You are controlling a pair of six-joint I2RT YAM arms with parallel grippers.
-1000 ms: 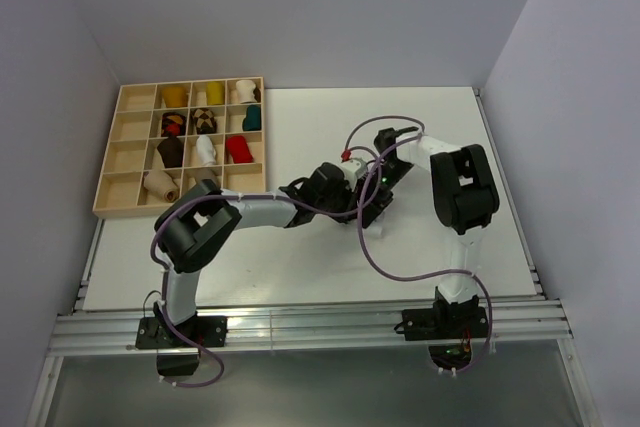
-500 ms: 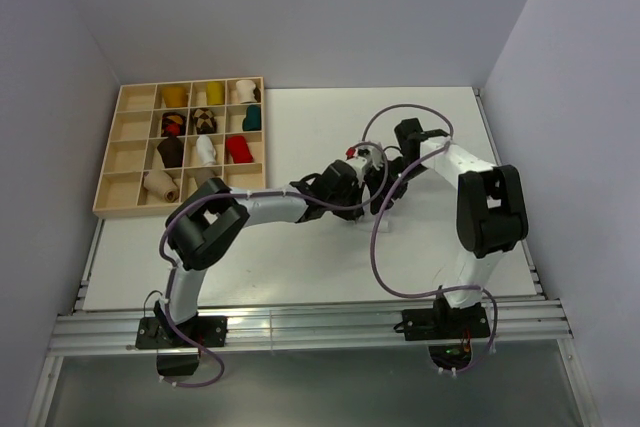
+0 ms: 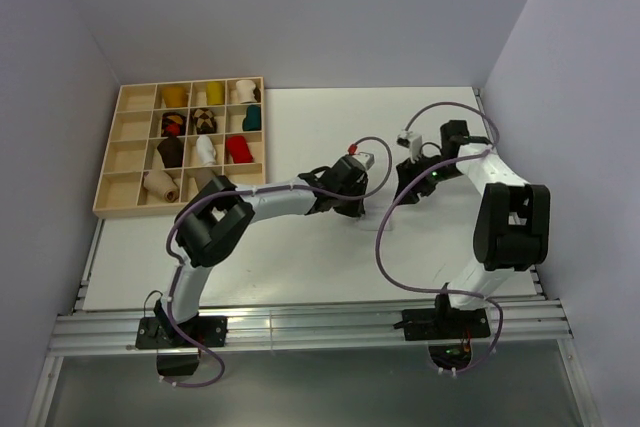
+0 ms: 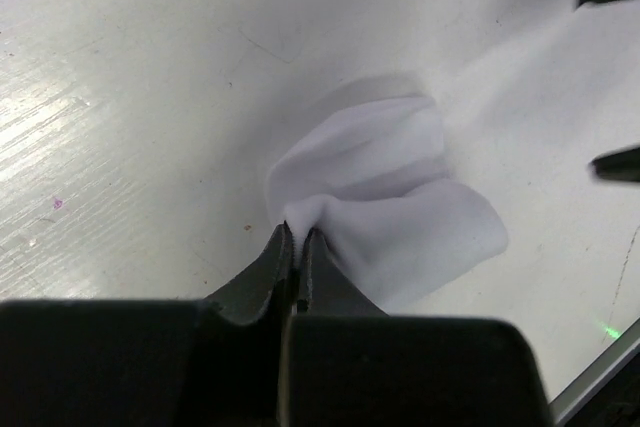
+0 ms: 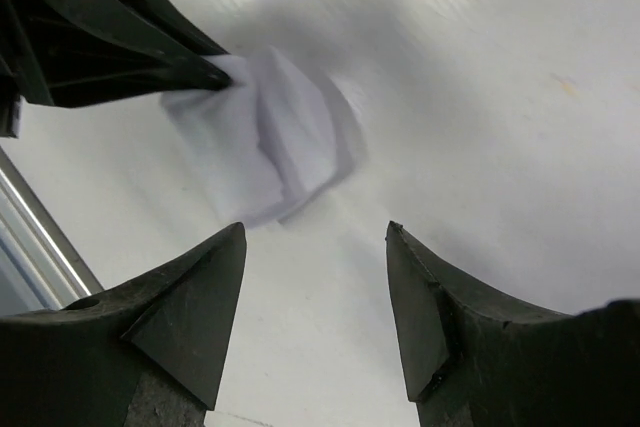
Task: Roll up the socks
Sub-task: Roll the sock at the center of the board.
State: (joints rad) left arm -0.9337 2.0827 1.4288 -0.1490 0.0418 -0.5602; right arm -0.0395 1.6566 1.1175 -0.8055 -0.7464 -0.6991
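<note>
A pale white sock (image 4: 390, 177) lies bunched and partly folded on the white table. My left gripper (image 4: 297, 232) is shut on the sock's near edge and pinches a fold of fabric between its fingertips. In the top view the left gripper (image 3: 348, 207) sits low near the table's middle. My right gripper (image 5: 315, 232) is open and empty, a short way off the sock (image 5: 270, 142), with bare table between its fingers. In the top view the right gripper (image 3: 408, 185) is to the right of the left one. No brown sock lies on the table.
A wooden compartment tray (image 3: 122, 92) stands at the back left and holds several rolled socks in different colours. Purple cables loop over both arms above the table's middle. The table's right edge meets the side wall.
My right arm has pulled back to the right, away from the left gripper and the sock, and its gripper is now clear of them. The left gripper stays clamped on the sock.
</note>
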